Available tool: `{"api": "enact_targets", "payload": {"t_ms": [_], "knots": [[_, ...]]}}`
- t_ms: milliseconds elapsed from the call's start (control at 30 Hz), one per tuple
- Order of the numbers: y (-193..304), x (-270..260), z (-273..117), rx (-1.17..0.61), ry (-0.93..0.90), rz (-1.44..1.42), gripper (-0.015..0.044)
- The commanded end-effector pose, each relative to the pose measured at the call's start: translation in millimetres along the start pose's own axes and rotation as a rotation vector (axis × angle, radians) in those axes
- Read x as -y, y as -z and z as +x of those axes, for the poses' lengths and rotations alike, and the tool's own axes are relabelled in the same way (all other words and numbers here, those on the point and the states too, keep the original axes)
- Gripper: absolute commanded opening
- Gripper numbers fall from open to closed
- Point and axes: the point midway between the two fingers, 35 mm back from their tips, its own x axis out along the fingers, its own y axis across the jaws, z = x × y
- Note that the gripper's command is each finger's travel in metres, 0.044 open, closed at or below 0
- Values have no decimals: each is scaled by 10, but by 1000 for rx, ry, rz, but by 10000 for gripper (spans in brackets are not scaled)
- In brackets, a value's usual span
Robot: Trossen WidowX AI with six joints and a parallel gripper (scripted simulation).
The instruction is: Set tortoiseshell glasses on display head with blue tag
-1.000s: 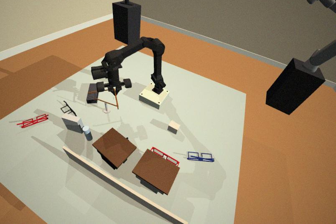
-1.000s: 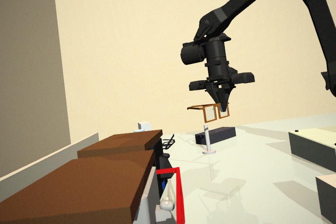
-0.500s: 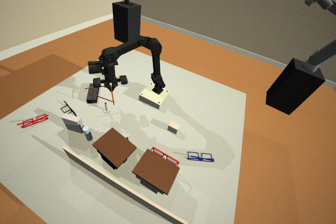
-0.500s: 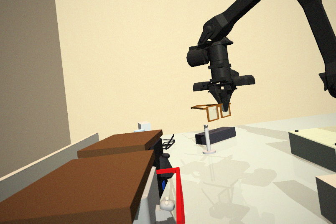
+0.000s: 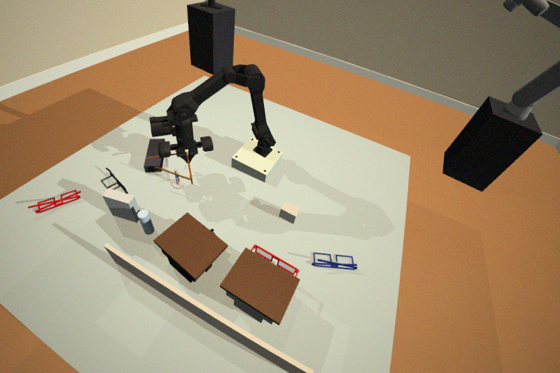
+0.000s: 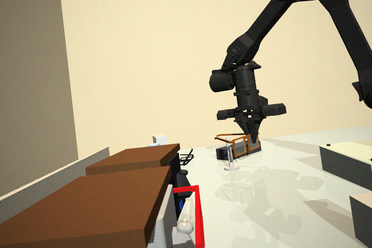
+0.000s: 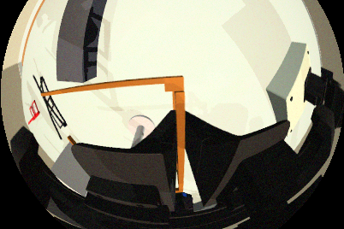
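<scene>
The gripper (image 5: 187, 160) (image 6: 253, 140) (image 7: 175, 114) is shut on the front frame of the orange-brown tortoiseshell glasses (image 6: 234, 148) (image 7: 180, 137), near one lens. The glasses are in the air with both temples open, close to a small white post (image 5: 177, 179) (image 6: 230, 159). In the top view the temples point left. The dark head (image 6: 181, 182) (image 5: 190, 239) is away from the gripper, mostly hidden under a brown board (image 6: 133, 156); a blue tag (image 6: 181, 204) shows on it. The pale head (image 6: 184, 228), under the other board (image 5: 261, 284) (image 6: 77, 204), has red glasses (image 5: 275, 259) (image 6: 198, 213) at its front.
A dark block (image 5: 154, 153) (image 7: 77, 35) lies behind the held glasses. Black glasses (image 5: 112, 180), a grey box (image 5: 121, 204), a bottle (image 5: 146, 222) and red glasses (image 5: 55, 201) are at left. A small block (image 5: 290, 211) and blue glasses (image 5: 334, 262) are at right. A low wall (image 5: 200, 310) runs behind the heads.
</scene>
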Motion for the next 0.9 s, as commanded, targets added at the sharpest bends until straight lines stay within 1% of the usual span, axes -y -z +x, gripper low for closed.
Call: {"api": "enact_targets", "payload": {"t_ms": [0, 867], "knots": [[-18, 12, 18, 1, 0, -4, 0], [-194, 142, 19, 3, 1, -4, 0]]}}
